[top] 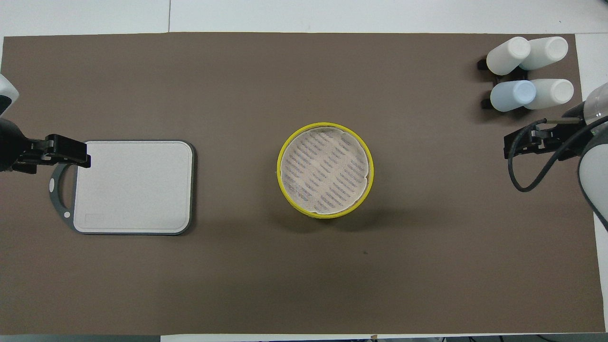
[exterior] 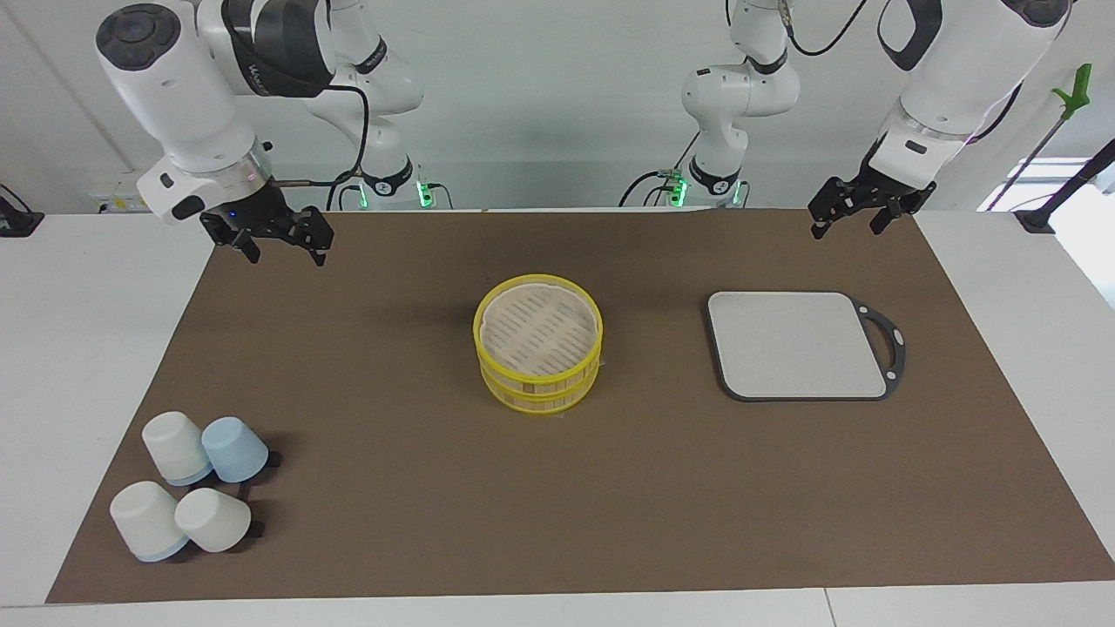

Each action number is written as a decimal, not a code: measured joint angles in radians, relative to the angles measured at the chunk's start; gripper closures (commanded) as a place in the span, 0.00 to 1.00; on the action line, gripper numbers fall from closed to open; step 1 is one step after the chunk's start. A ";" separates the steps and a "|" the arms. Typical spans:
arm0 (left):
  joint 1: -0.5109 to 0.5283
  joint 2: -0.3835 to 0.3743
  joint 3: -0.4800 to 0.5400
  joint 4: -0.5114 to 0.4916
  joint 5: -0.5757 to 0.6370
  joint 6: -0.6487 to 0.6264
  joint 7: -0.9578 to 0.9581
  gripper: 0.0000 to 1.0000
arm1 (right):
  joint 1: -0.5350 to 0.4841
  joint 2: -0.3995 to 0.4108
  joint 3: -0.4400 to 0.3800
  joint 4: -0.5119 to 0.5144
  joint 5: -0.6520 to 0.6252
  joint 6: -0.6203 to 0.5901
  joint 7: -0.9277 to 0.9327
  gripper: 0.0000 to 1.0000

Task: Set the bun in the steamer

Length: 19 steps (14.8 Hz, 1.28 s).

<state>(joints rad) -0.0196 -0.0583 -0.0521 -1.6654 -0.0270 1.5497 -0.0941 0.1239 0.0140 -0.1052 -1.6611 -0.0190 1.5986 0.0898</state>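
Note:
The steamer (exterior: pixel 538 353) is a round two-tier bamboo basket with yellow rims, standing in the middle of the brown mat; it also shows in the overhead view (top: pixel 325 169). Its pale slatted top is bare. No bun shows in either view. My right gripper (exterior: pixel 284 254) is open and empty, raised over the mat's edge at the right arm's end, well apart from the steamer. My left gripper (exterior: pixel 847 228) is open and empty, raised over the left arm's end of the mat; in the overhead view it (top: pixel 66 152) covers only the top end of the board's handle.
A grey square board with a black handle (exterior: pixel 797 344) lies beside the steamer toward the left arm's end. Several white and pale-blue cups (exterior: pixel 187 488) stand upside down on a dark rack at the right arm's end, farther from the robots; they also show in the overhead view (top: pixel 527 71).

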 measured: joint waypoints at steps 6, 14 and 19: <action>0.000 0.000 0.000 0.000 0.000 0.000 0.000 0.00 | 0.000 0.000 0.000 0.000 0.000 0.011 0.000 0.00; 0.000 0.000 0.000 0.000 0.000 0.000 0.000 0.00 | 0.000 0.000 -0.021 0.005 0.001 0.014 -0.009 0.00; 0.000 0.000 0.000 0.002 0.000 0.000 0.000 0.00 | -0.005 -0.003 -0.055 0.010 0.008 0.013 -0.046 0.00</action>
<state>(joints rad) -0.0196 -0.0584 -0.0522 -1.6634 -0.0270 1.5501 -0.0941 0.1188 0.0111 -0.1604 -1.6508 -0.0105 1.6118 0.0442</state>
